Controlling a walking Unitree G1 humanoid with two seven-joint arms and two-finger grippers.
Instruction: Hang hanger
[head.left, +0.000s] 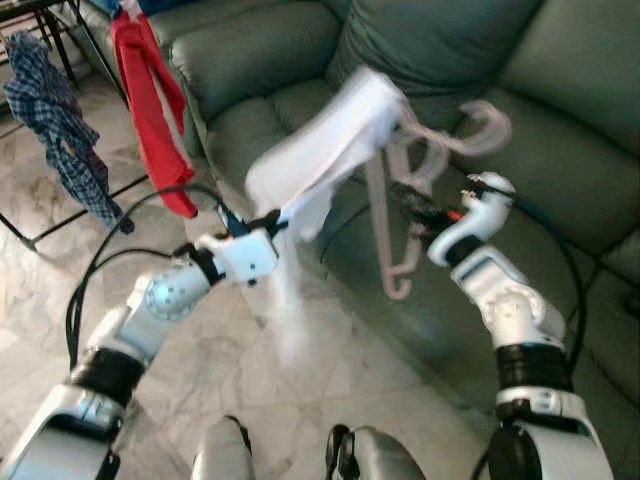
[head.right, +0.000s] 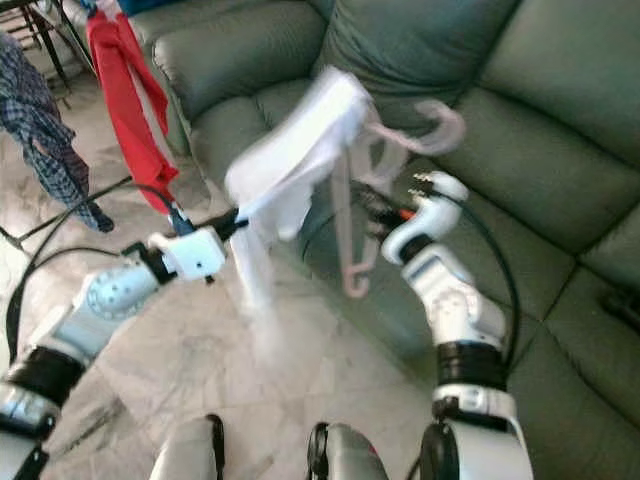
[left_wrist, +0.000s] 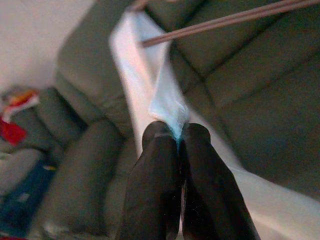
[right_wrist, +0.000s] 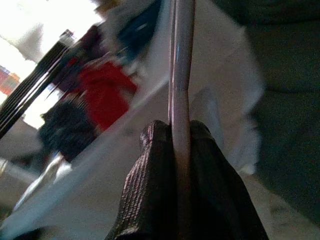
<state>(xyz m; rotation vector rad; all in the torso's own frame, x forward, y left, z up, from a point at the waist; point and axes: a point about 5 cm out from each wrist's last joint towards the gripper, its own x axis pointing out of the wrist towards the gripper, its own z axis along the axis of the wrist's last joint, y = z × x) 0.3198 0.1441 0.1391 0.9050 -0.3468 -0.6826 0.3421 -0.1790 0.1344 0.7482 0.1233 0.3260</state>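
Observation:
A pink plastic hanger (head.left: 400, 200) hangs in the air before the green sofa (head.left: 560, 130), its hook (head.left: 485, 125) turned to the right. A white garment (head.left: 325, 150) is draped over it, blurred by motion. My right gripper (head.left: 420, 212) is shut on the hanger's bar (right_wrist: 181, 75), which runs between its fingers (right_wrist: 150, 175). My left gripper (head.left: 283, 215) is shut on a lower edge of the white garment (left_wrist: 165, 102), pinched between its fingertips (left_wrist: 157, 150).
A drying rack (head.left: 60, 200) stands at the left with a red garment (head.left: 150, 100) and a blue checked shirt (head.left: 60, 120) hanging on it. Marble floor (head.left: 330, 380) lies below my arms. The sofa spans the back and right.

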